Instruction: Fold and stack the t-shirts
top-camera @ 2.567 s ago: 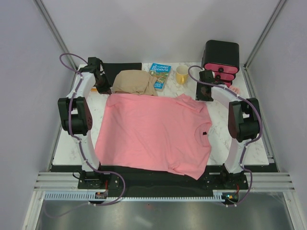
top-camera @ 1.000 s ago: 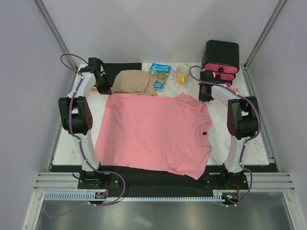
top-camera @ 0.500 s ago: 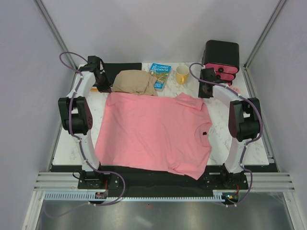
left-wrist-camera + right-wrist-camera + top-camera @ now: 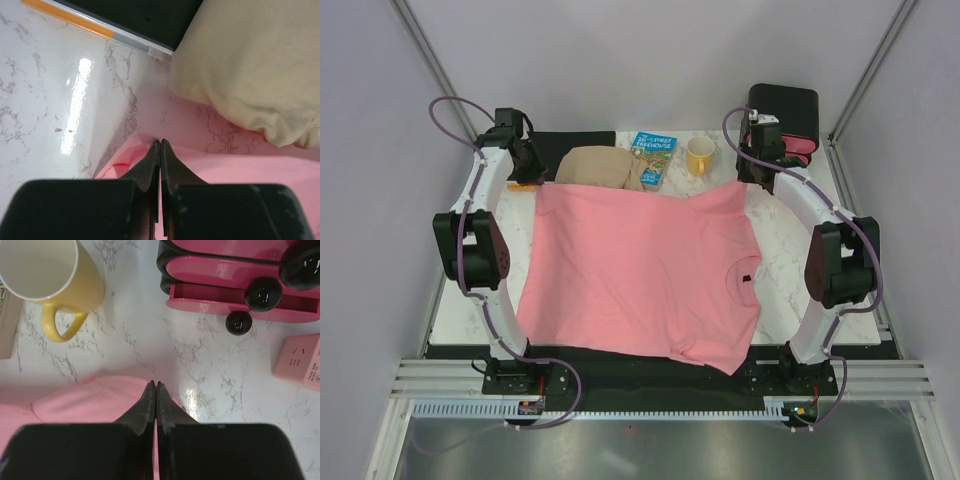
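Left gripper (image 4: pixel 160 146): jaws closed, pinching the far-left corner of the t-shirt (image 4: pixel 640 270), well left of the mug (image 4: pixel 699 156). Right gripper (image 4: pixel 155 386): jaws closed on the t-shirt's far-right corner, just near-right of the mug. Far edge is raised between them; the rest lies flat on the table (image 4: pixel 775 235), on the mug's near side. Tan cloth (image 4: pixel 600 165) and book (image 4: pixel 652 155) are left of the mug, drawer box (image 4: pixel 782 115) right of it.

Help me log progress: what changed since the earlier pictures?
Both arms rose. The left gripper and right gripper, shut on the t-shirt's far corners, lifted its far edge taut. The tan cloth, book, mug and black box stayed put.
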